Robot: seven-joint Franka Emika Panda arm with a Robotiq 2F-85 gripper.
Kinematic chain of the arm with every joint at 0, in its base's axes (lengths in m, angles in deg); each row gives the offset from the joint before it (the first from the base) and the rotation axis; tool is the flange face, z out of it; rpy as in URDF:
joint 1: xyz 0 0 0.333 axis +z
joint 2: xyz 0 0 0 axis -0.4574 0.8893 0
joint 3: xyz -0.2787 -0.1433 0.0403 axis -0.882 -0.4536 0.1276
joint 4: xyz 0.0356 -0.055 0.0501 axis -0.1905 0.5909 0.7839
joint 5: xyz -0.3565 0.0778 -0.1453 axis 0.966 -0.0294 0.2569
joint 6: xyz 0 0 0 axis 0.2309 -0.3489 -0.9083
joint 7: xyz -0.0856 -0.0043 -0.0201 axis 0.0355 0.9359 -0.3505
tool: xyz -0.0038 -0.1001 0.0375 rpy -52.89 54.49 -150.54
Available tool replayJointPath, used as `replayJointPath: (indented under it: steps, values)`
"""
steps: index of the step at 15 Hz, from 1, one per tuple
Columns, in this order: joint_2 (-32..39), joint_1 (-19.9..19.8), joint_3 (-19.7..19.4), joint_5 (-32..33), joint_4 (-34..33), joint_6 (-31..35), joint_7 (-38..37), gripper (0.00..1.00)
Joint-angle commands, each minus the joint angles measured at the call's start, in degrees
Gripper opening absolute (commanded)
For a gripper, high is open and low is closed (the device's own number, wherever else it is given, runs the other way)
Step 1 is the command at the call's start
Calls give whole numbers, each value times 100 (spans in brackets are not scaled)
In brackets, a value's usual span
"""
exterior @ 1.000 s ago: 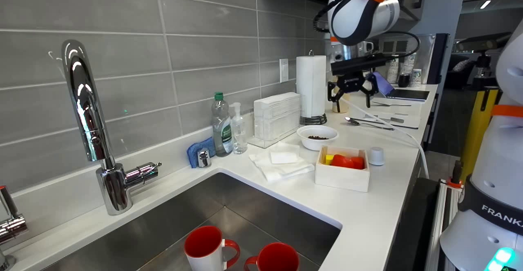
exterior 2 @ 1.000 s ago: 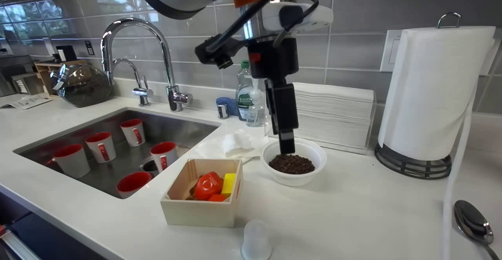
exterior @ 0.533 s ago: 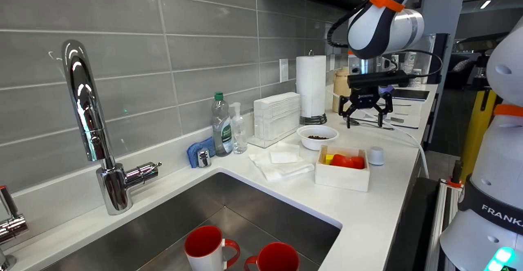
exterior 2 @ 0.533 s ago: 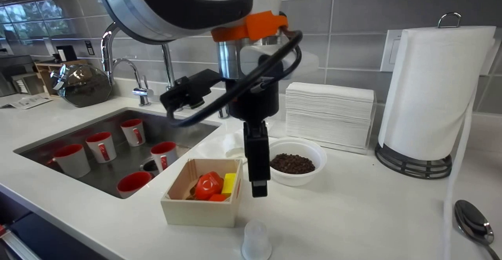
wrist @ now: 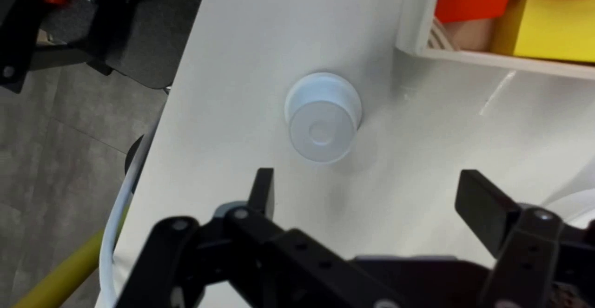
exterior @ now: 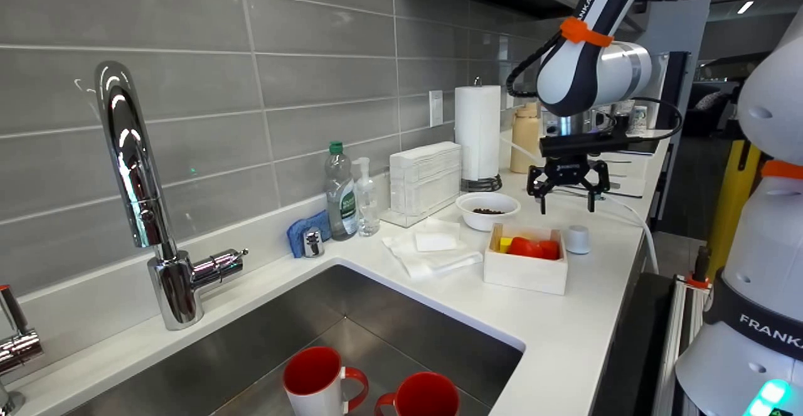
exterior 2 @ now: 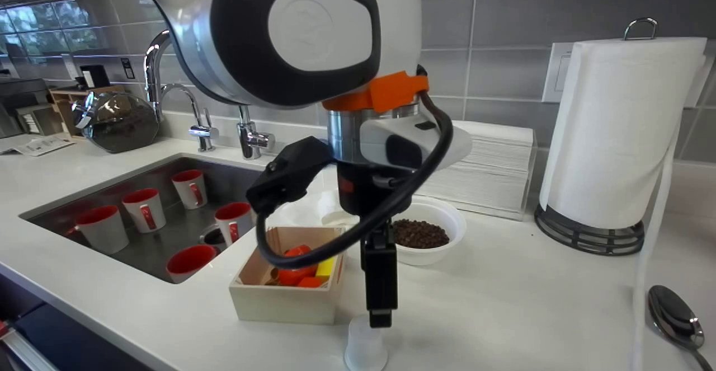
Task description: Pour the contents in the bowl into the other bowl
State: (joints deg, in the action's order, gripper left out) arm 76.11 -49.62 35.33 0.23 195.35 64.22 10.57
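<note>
The bowl is a round white bowl that holds dark brown beans. It stands on the counter in both exterior views (exterior: pixel 473 218) (exterior 2: pixel 428 257), and its edge shows at the right of the wrist view (wrist: pixel 576 203). A red squarish bowl as the other bowl is out of view. A small translucent cup (wrist: pixel 323 127) stands upside down on the counter, also in both exterior views (exterior: pixel 578 240) (exterior 2: pixel 366 351). My gripper (wrist: pixel 365 178) is open and empty, pointing down above the counter near the cup, apart from the bowl, in both exterior views (exterior: pixel 567 204) (exterior 2: pixel 381 315).
A wooden box (exterior: pixel 526 275) with red and yellow items stands beside the bowl. A napkin stack (exterior: pixel 426 181), paper towel roll (exterior 2: pixel 615 136) and bottles line the wall. The sink (exterior 2: pixel 179 161) holds several red-and-white mugs. A white cable (wrist: pixel 123 196) runs over the counter's edge.
My open gripper has moved down and away from the white bowl and wall, to near the small cup. The bowl, cup and box have not moved.
</note>
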Motion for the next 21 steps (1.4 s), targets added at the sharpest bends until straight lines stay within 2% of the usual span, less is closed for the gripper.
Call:
replayJointPath:
  steps: [1,8,10,17,19,21]
  values:
    - [224,-79,-46,-109,-6,81,145,100]
    - [724,-3,-182,-164,-17,477,87,100]
    - [900,28,-229,-94,-19,730,-21,72]
    - [1284,233,-347,-676,-22,1170,231,13]
    - [1305,269,-394,-743,-35,1159,296,0]
    - [1288,316,-449,-777,-42,1119,301,0]
